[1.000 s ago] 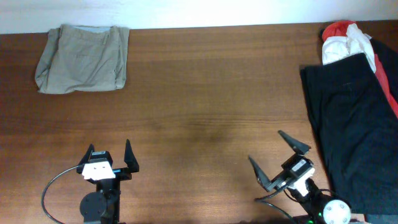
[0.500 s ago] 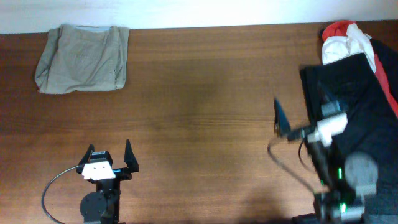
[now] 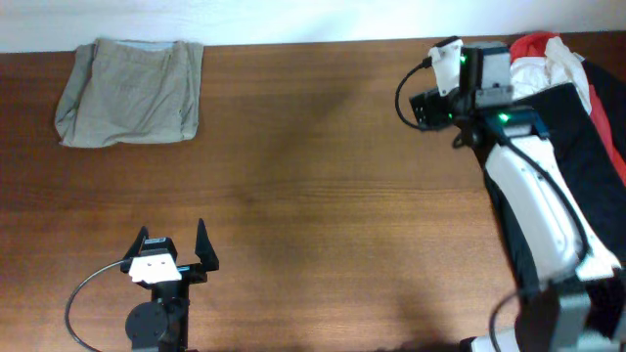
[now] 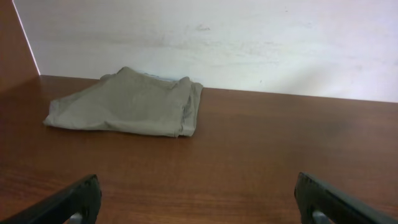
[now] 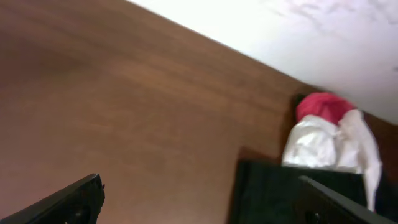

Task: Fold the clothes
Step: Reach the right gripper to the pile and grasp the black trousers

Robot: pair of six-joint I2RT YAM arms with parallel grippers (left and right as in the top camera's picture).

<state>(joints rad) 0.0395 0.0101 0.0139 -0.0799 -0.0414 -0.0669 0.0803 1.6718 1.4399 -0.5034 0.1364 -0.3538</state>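
Observation:
The large black garment (image 3: 599, 171) lies flat along the table's right side; its far left corner shows in the right wrist view (image 5: 280, 193). A white garment (image 3: 536, 80) (image 5: 317, 144) and a red one (image 3: 534, 44) (image 5: 323, 106) are bunched at its far end. A folded khaki-beige garment (image 3: 132, 93) (image 4: 130, 102) lies at the far left. My right gripper (image 3: 435, 106) (image 5: 199, 202) is open and empty above the black garment's far left corner. My left gripper (image 3: 173, 237) (image 4: 199, 205) is open and empty near the front edge.
The brown wooden table (image 3: 313, 176) ends at a white wall (image 4: 249, 43) along the far side. My right arm (image 3: 533, 196) stretches over the black garment from its base at the front right.
My right arm has swung up from the front right and reached far across the table to the black garment's far corner. The left arm and the garments have not moved.

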